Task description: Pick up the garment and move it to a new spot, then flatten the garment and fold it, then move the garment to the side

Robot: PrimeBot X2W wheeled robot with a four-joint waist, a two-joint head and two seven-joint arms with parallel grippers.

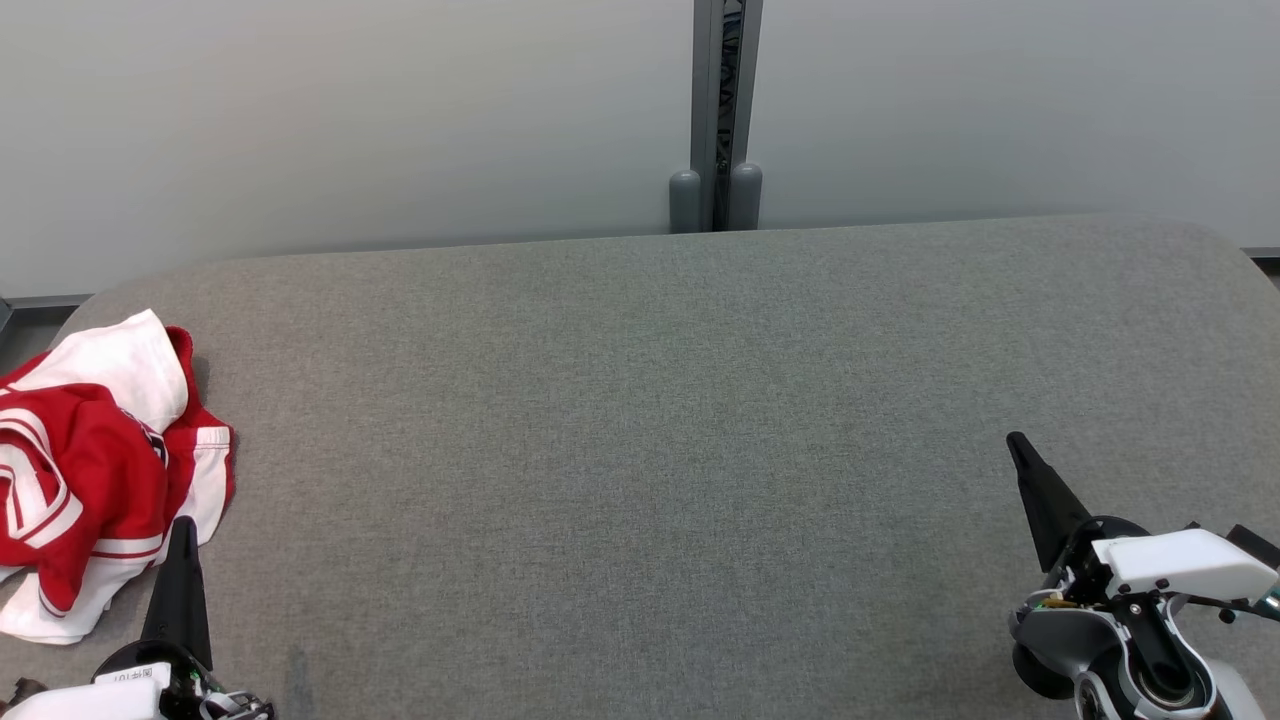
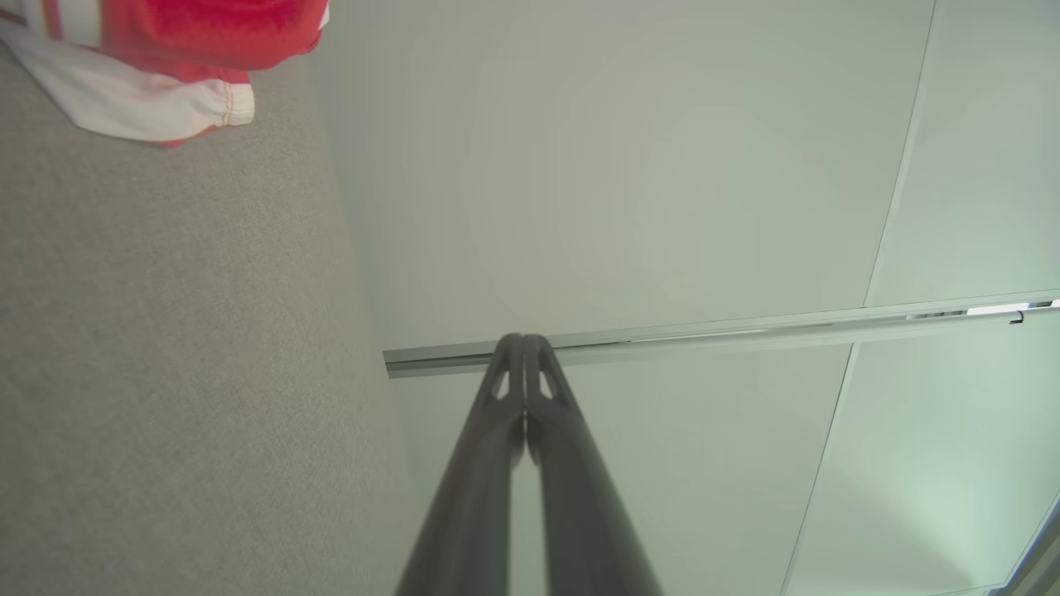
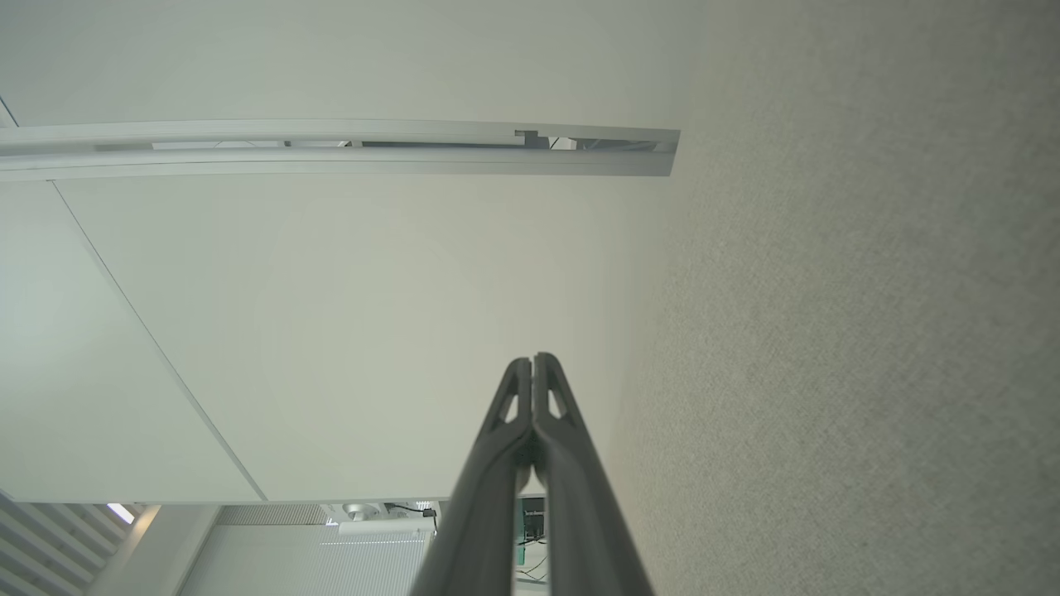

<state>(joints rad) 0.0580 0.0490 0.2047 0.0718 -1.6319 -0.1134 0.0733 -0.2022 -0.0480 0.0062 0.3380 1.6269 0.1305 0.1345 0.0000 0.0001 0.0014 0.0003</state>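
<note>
The garment (image 1: 95,465) is a red and white shirt, lying crumpled at the far left of the grey fabric table (image 1: 640,420). Its white hem and red body also fill the top left corner of the left wrist view, garment (image 2: 157,62). My left gripper (image 1: 183,525) is shut with nothing in it, its tips just beside the garment's lower right edge. In its own wrist view the left gripper (image 2: 523,338) has both fingers pressed together. My right gripper (image 1: 1016,438) is shut and empty at the lower right, far from the garment, and shows the same in its wrist view, right gripper (image 3: 532,358).
A pale wall (image 1: 350,120) runs behind the table, split by a grey vertical post (image 1: 717,110) at the middle. The table's back corners are rounded. Bare grey fabric stretches between the two grippers.
</note>
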